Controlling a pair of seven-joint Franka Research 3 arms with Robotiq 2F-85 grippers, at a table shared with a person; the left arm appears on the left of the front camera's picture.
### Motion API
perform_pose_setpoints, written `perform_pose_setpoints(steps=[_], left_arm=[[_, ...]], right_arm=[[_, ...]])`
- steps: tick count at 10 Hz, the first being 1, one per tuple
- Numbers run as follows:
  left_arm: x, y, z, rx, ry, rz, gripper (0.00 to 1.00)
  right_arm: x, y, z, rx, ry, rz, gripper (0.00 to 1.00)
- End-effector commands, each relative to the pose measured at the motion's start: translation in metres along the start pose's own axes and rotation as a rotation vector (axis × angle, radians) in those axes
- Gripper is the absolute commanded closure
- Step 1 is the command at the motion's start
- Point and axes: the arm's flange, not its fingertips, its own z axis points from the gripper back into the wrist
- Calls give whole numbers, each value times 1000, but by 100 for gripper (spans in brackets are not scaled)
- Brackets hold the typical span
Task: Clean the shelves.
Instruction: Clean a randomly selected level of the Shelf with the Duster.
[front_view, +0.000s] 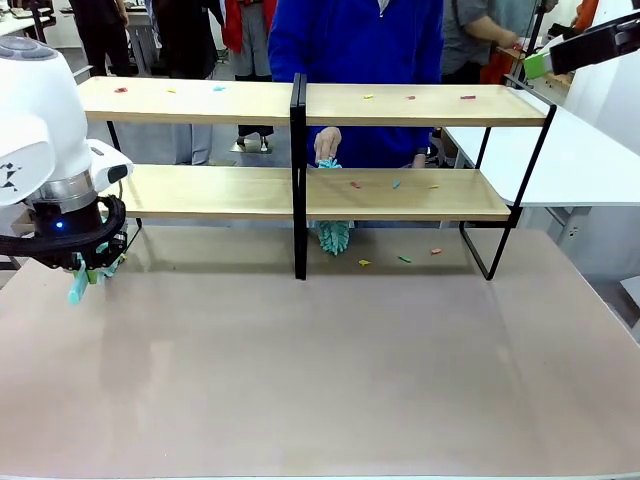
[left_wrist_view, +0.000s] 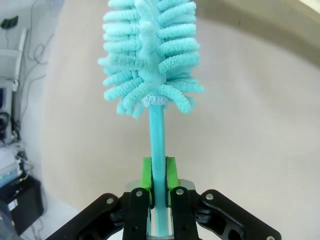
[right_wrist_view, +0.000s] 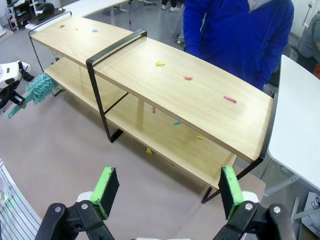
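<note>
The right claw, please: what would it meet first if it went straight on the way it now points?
Probably the upper board of the shelves, strewn with small coloured scraps; the open right claw looks down onto it, though depth is unclear.

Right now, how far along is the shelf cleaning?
Barely started, it seems. In hand: the left tool is shut on a teal duster low over the table, short of the shelves; a person's hand holds another duster at the lower board. Left: coloured scraps lie on both boards; the right tool hangs open, raised.
</note>
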Motion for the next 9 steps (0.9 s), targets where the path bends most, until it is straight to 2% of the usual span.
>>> perform_pose_setpoints(steps=[1,4,7,9], left_arm=[[-5,0,-10,13,-38,0,87],[-6,1,-8,-17,-33,-30,87],[-10,3,-3,-115,-18,-130,87],[-21,9,7,-262,74,-309,87]], right_arm=[[1,-1,0,-2,-1,0,0],[1,-1,0,-2,-1,0,0],[1,-1,0,-2,-1,0,0],[1,-1,0,-2,-1,0,0]])
